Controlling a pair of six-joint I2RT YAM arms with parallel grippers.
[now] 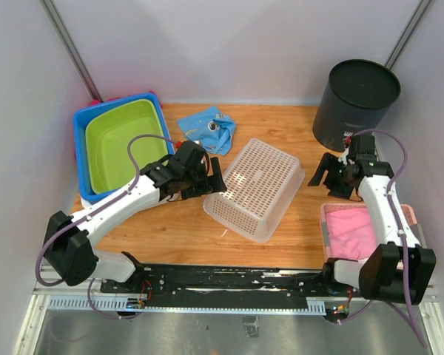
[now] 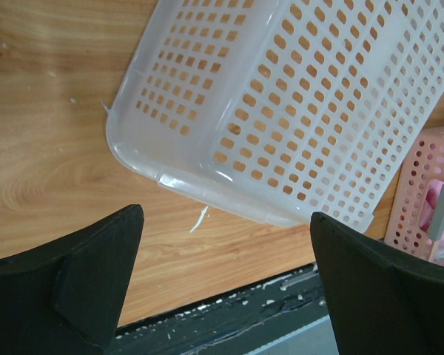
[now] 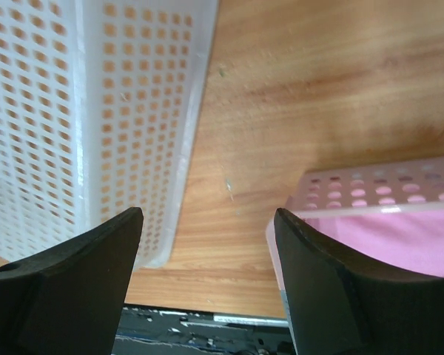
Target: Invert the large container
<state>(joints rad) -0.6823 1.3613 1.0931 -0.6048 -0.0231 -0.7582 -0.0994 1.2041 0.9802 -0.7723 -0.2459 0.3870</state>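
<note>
**Overhead and wrist views, bimanual station.** The white perforated basket [image 1: 255,188], the large container, lies at the centre of the wooden table [image 1: 170,233]. It is bottom-up, with its rim on the wood.

My left gripper [image 1: 216,177] sits at the basket's 9 o'clock, just beside its wall. Its jaws are spread wide and hold nothing; whether it touches the wall cannot be told. In the left wrist view the basket corner [image 2: 281,111] lies ahead of the fingers [image 2: 96,274].

My right gripper [image 1: 324,174] is at the basket's 3 o'clock, apart from it, likewise spread and empty.

A black bin [image 1: 355,100] stands at 1 o'clock, a blue cloth [image 1: 207,129] lies at 11 o'clock, and a pink basket [image 1: 366,233] sits at 4 o'clock. A blue tub [image 1: 80,122] nesting a green tub [image 1: 122,140] stands at 10 o'clock.
</note>
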